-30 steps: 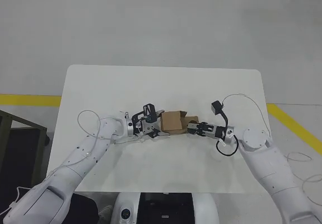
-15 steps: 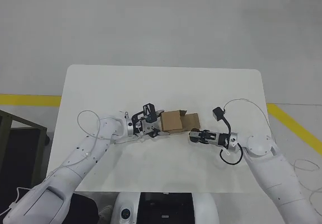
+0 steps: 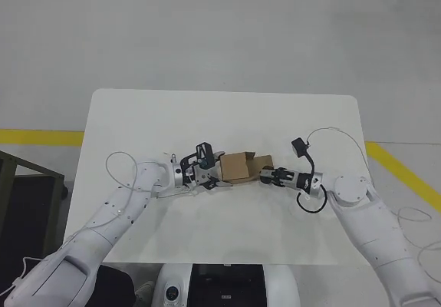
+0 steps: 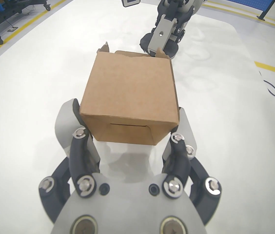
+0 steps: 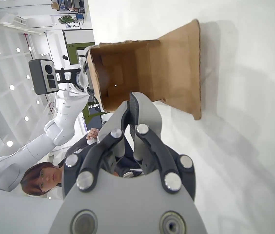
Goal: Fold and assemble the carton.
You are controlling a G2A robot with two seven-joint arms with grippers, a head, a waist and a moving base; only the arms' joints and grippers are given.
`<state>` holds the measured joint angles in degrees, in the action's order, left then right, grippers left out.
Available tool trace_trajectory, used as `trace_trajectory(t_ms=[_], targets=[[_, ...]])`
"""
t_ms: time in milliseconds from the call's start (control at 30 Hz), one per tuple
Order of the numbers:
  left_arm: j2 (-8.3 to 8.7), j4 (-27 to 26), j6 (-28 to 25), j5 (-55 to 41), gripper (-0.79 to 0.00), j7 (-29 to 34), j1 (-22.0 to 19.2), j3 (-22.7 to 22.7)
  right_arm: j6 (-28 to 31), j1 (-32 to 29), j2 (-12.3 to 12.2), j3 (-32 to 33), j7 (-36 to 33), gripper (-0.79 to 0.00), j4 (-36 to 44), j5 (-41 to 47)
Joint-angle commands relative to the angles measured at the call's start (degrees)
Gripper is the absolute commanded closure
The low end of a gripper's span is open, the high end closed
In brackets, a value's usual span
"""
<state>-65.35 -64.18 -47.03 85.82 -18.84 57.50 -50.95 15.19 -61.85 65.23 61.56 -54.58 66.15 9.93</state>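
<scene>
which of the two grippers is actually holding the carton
The left gripper: its fingers clamp the carton at its closed end from both sides. The right gripper is shut on nothing, tip at the open end.

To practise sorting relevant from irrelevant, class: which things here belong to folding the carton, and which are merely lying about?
In the job: carton; left gripper, clamped on its sides; right gripper, at its open end.
Just around: table underneath; yellow floor line; dark frame beside the table.
</scene>
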Motion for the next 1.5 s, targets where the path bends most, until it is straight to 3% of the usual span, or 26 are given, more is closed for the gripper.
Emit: trace_trajectory(t_ms=[0,1033,1267,1467], targets=[[-0.01,-0.1,0.0,0.1,-0.637,0.0,0.0,0.1,0.4,0.7,0.2,-0.5,0.0,0.0,-0.8,0.4],[-0.3,-0.5,-0.8,-0.1,-0.57,0.1,0.0,0.8,5.4,7.2,4.8,-9.6,-3.3,0.0,-11.3,8.5],[-0.35,-0.2,-0.8,0.2,-0.57,-0.2,-0.1,0.9,5.7,6.8,3.5,-6.4,-3.4,0.0,-11.6,6.8],[-0.33,0.3,-0.9,0.2,-0.579,-0.5,-0.2,0.8,4.5,3.4,1.1,-0.2,-1.2,0.0,-6.7,3.7]])
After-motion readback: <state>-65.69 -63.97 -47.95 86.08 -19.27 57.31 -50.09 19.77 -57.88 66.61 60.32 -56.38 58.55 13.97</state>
